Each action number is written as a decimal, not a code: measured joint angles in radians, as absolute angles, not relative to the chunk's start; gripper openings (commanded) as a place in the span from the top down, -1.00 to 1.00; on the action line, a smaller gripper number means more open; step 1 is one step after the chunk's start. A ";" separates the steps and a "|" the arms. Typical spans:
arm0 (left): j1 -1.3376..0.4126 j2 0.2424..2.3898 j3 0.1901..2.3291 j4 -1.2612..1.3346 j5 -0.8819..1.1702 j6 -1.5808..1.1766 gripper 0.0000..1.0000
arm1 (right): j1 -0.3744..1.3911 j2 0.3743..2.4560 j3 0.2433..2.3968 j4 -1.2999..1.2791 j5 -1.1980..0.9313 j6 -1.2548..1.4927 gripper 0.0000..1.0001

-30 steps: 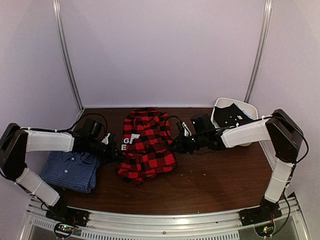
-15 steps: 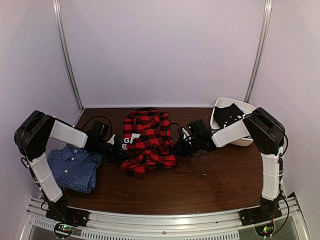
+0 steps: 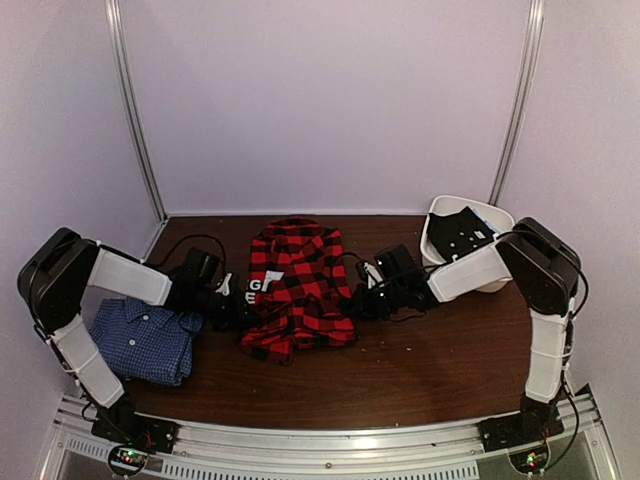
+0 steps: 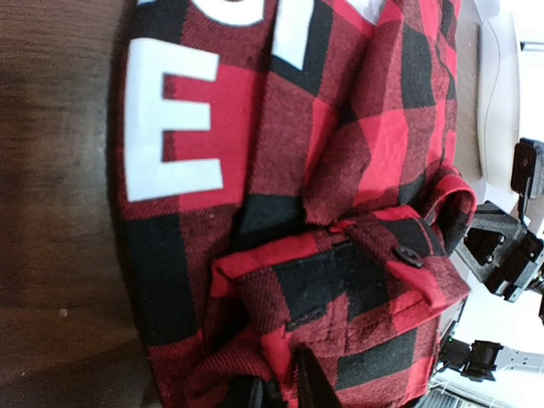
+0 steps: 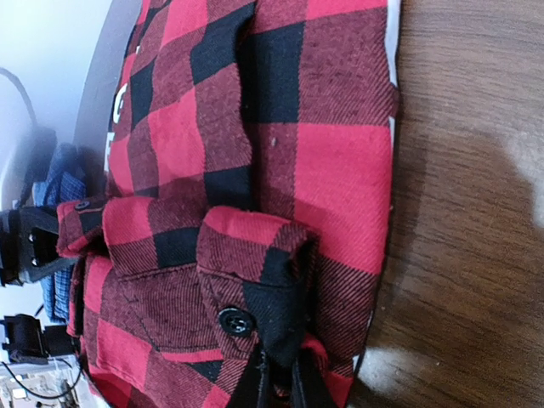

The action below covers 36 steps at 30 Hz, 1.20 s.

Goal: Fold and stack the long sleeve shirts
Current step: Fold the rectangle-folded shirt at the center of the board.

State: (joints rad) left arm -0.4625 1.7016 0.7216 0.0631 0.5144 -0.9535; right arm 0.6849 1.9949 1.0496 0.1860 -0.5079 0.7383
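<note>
plaid flannel shirt (image 3: pixel 297 290) sits mid table (image 3: pixel 430 370), roughly folded, between both arms; blue check shirt (image 3: pixel 145 340) lies folded at the near left, apart from it, so not stacked yet

left tool (image 4: pixel 283 387): tips narrow at the plaid's bunched edge; can't tell if it grips

right tool (image 5: pixel 276 384): narrow, black cuff cloth between the tips just below a button (image 5: pixel 235 320); looks pinched

handling, my read: thick soft flannel, limp, not slippery, light; cuffs and sleeve folds are bulky and likely to spring open; to move it, pinch both side edges low and catch all the layers, not just a cuff

writing: white block letters (image 4: pixel 170 127) on the plaid; "E" clear, "G" above it in the top view; rest hidden in the fold; no brand readable
</note>
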 measured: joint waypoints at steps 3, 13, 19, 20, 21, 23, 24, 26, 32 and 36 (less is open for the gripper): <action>-0.463 1.671 0.726 0.023 0.485 -0.944 0.40 | 0.686 1.979 1.050 0.159 -0.497 0.723 0.50; -0.463 1.553 0.802 -0.149 0.410 -0.846 -0.28 | 0.689 1.861 1.050 0.043 -0.455 0.664 -0.03; -0.464 1.491 0.779 -0.210 0.400 -0.812 -0.20 | 0.701 1.796 1.025 0.028 -0.442 0.649 -0.04; -0.466 1.479 0.767 -0.213 0.401 -0.810 -0.19 | 0.707 1.787 1.015 0.027 -0.440 0.648 -0.04; -0.469 1.467 0.754 -0.216 0.401 -0.809 -0.19 | 0.714 1.778 1.005 0.027 -0.439 0.648 -0.04; -0.479 1.447 0.728 -0.223 0.401 -0.810 -0.17 | 0.732 1.769 0.982 0.024 -0.437 0.646 -0.03; -0.485 1.439 0.717 -0.226 0.401 -0.810 -0.16 | 0.741 1.768 0.974 0.024 -0.437 0.646 -0.02; -0.503 1.421 0.686 -0.231 0.401 -0.814 -0.15 | 0.764 1.766 0.945 0.023 -0.437 0.646 -0.01; -0.555 1.393 0.603 -0.239 0.394 -0.837 -0.15 | 0.811 1.746 0.855 0.018 -0.438 0.649 -0.02; -0.579 1.391 0.572 -0.234 0.391 -0.861 -0.13 | 0.813 1.739 0.836 0.021 -0.437 0.655 -0.02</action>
State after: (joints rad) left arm -0.5785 1.3911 0.5720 -0.2337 0.3908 -0.8608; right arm 0.8135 1.7390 0.8360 0.0212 -0.4374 0.6548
